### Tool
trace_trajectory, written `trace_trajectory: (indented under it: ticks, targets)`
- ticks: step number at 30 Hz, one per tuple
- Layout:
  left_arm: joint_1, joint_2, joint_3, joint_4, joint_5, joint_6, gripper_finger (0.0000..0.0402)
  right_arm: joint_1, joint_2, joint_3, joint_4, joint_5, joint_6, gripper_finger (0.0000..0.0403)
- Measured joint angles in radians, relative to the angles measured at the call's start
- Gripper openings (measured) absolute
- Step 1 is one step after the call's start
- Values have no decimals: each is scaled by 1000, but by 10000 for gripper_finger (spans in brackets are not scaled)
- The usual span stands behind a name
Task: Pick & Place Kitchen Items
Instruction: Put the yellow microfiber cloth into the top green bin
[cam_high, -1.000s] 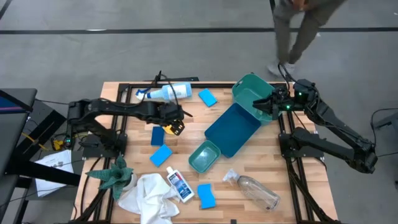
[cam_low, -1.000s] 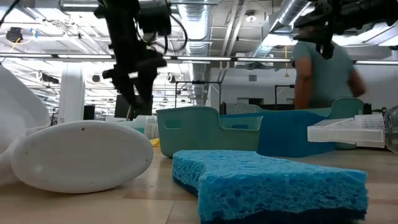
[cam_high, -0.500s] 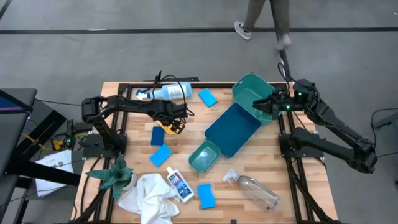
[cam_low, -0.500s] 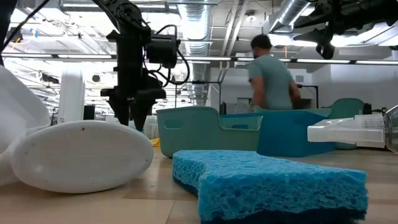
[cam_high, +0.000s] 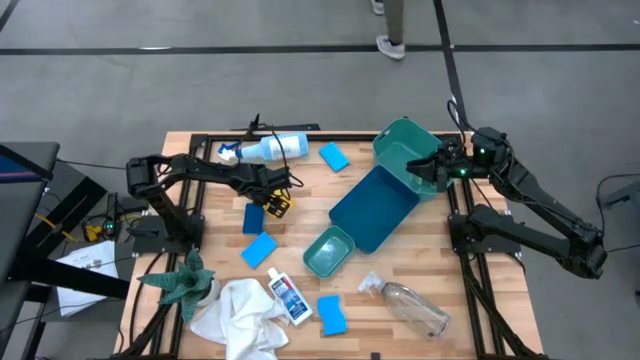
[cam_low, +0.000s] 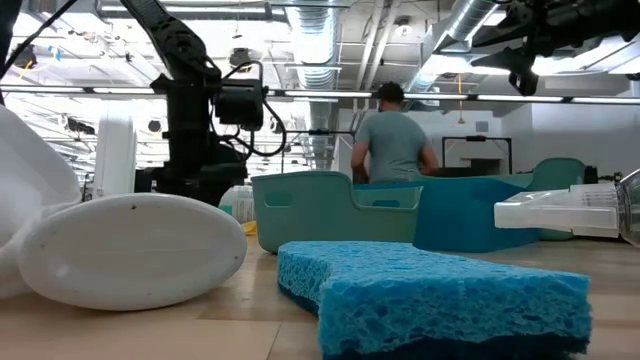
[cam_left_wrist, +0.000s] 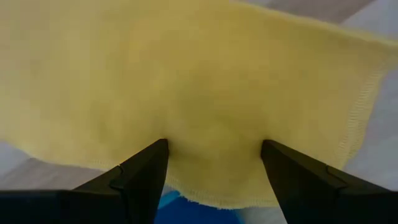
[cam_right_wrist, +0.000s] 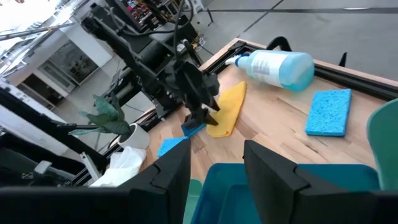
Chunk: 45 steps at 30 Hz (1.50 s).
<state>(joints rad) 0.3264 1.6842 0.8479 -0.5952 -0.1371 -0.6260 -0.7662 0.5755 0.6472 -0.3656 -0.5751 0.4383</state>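
Note:
The yellow oblong pad (cam_high: 277, 204) lies flat on the table left of centre, beside a blue sponge (cam_high: 253, 217). My left gripper (cam_left_wrist: 212, 149) is open and points down at the pad, which fills its wrist view; it also shows in the right wrist view (cam_right_wrist: 198, 117). My right gripper (cam_right_wrist: 217, 174) is open and empty, hovering over the blue bin (cam_high: 375, 208) at the far right. The spray bottle (cam_high: 270, 149) lies on its side at the far edge. My left gripper comes at the yellow pad from above, pointing down. Its two spread fingertips (cam_left_wrist: 155, 152) stand at the pad's upper face (cam_left_wrist: 211, 112), near one long edge. I cannot tell whether they touch it. The pad lies flat on the table.
More blue sponges (cam_high: 334, 157) (cam_high: 259, 250) (cam_high: 331, 313), a small white bottle (cam_high: 288, 297), a clear bottle (cam_high: 410, 305), a white cloth (cam_high: 240, 315) and a green plant (cam_high: 185, 280) lie around. Teal bins (cam_high: 405, 150) (cam_high: 329, 251) flank the blue one. A person walks beyond the far edge.
My left gripper has come down from well above the table onto the yellow pad, shifting slightly toward the table's left edge. The pad has stayed in place. The person behind the table has walked across.

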Motion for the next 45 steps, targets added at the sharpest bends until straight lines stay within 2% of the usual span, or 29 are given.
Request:
trace_trajectory:
  ticks: [6,11,18,29,45]
  targets:
    - [0,2,-8,41,6,1,258,0,0,0,0,3,7,140]
    - [0,3,-10,76,3,1,231,0,0,0,0,3,7,140]
    - [0,5,-10,92,-5,1,156,0,0,0,0,19,7,140]
    - [-1,-12,-12,127,14,1,12,0,0,0,0,34,7,140]
    - [-6,-199,-16,159,15,43,2,0,0,0,1,34,7,140]
